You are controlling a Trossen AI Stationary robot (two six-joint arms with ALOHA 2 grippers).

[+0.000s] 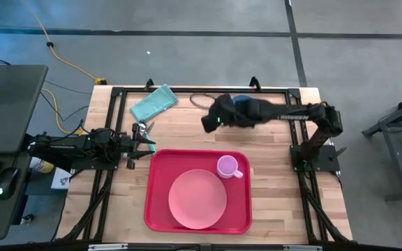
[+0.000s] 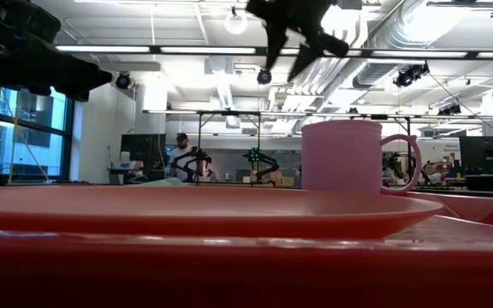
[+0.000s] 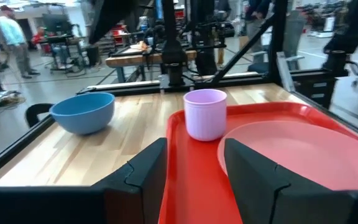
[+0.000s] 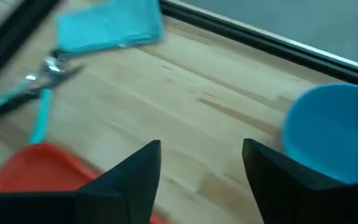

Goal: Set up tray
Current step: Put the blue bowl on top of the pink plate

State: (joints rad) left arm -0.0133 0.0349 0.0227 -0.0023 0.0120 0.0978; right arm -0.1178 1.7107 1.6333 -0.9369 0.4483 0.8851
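Note:
The red tray (image 1: 160,209) lies at the table's near middle. A round pink plate (image 1: 197,199) rests flat in it, and a pale pink cup (image 1: 227,166) stands upright at the tray's far right corner. My right gripper (image 1: 206,124) hangs open high above the bare wood beyond the tray, slanting down, with nothing between its fingers (image 4: 202,149). The blue bowl (image 4: 334,130) stands just beside it on the table. My left gripper (image 1: 145,145) waits open at the tray's left edge, level and empty (image 3: 194,146).
A folded teal cloth (image 1: 153,103) lies at the far left of the table. Cutlery with teal handles (image 4: 36,93) lies between it and the tray's far left corner (image 4: 36,165). Black frame rails run along the table's edges.

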